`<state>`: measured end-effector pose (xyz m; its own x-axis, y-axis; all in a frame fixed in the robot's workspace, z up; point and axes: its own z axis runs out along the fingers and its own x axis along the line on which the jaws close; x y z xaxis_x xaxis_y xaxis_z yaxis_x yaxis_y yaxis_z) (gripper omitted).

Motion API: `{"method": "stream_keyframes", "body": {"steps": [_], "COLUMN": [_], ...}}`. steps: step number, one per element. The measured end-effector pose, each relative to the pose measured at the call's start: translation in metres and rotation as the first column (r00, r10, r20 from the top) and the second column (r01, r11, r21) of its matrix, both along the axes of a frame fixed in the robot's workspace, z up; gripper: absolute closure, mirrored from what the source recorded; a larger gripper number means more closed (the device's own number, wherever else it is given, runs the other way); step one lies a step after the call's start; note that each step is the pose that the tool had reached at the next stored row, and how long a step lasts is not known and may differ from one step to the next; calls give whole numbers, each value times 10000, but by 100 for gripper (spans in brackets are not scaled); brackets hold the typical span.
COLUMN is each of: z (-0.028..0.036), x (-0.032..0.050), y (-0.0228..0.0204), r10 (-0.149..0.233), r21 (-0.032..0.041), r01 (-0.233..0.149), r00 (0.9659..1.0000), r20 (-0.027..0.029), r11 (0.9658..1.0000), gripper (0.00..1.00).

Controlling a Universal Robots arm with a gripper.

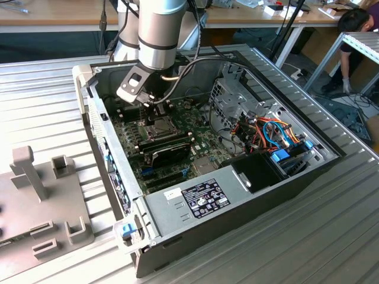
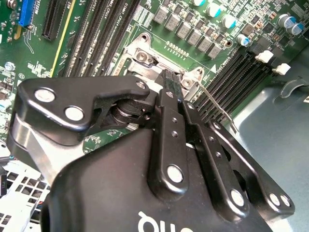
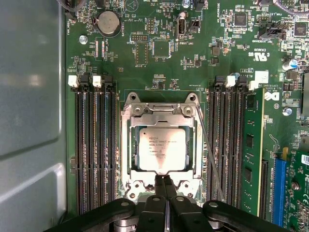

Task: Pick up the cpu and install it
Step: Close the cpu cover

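Note:
The cpu (image 3: 161,149), a small square chip with a silvery-grey top, lies flat in the socket on the green motherboard (image 3: 145,29). The hinged metal frame (image 3: 126,145) is folded down around its edges. My gripper (image 3: 164,182) is shut, its two black fingers pressed together with nothing between them. Their tips sit at the frame's edge, just off the chip. In the second wrist view the gripper (image 2: 167,79) points down at that same frame edge. The thin wire lever (image 2: 218,105) stands beside the socket. In the exterior view the gripper (image 1: 155,110) hangs over the socket (image 1: 157,126) inside the open computer case.
Black memory slots (image 3: 94,145) flank the socket on both sides. A black oblong module (image 1: 169,151) lies just in front of it. A metal drive cage (image 1: 234,97), coloured cables (image 1: 272,133) and the power supply (image 1: 195,198) crowd the case. A grey fixture (image 1: 41,201) stands outside it. A person (image 1: 355,23) bends at the far right.

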<state>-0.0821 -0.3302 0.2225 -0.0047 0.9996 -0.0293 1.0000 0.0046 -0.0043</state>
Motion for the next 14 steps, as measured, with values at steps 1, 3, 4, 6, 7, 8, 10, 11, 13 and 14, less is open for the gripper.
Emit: {"method": "stream_keyframes", "body": {"steps": [1,3,4,6,7,8,10,11,13,14], "z": [0,0,0,0,0,0,0,0,0,0], "x": [4,25,41,61,63,68,78,78,78,78], "y": [0,0,0,0,0,0,0,0,0,0], "r10": [3,0,0,0,0,2,0,0,-1,0], "r21": [0,1,0,0,0,0,0,0,0,0], "r01": [-3,0,0,0,0,-2,0,0,1,0], "r00": [10000,10000,10000,10000,10000,10000,10000,10000,10000,10000], "r20": [0,0,1,0,0,1,0,0,1,0], "r11": [10000,10000,10000,10000,10000,10000,10000,10000,10000,10000], "gripper": [89,89,89,89,89,89,89,89,89,89]}}
